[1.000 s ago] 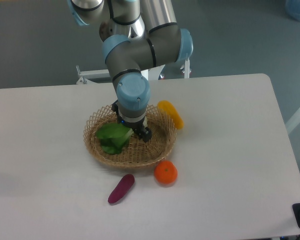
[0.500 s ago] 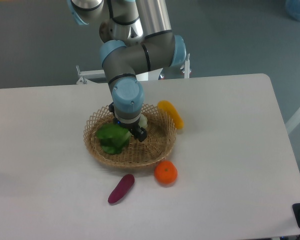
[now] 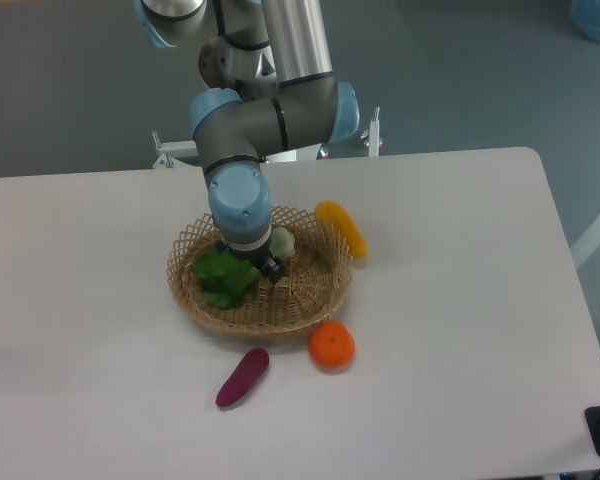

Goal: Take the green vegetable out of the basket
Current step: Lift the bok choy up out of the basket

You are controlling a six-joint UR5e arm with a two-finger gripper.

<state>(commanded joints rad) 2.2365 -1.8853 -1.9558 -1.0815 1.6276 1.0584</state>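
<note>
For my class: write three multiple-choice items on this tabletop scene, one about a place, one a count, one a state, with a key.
1. Where does the green vegetable lie?
A. in the basket
B. on the table
C. beside the orange fruit

2. How many produce pieces lie outside the basket?
A. one
B. three
C. five

3. Where is the pincer?
A. high above the table
B. down inside the basket
C. over the purple vegetable

Key: 1 A, leaves rest on wicker; 2 B, the yellow vegetable, orange and purple pieces; 3 B, it sits at the vegetable's stem.

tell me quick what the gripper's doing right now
Gripper: down in the light tan woven wicker basket at the dark green leafy vegetable; it is open.
</note>
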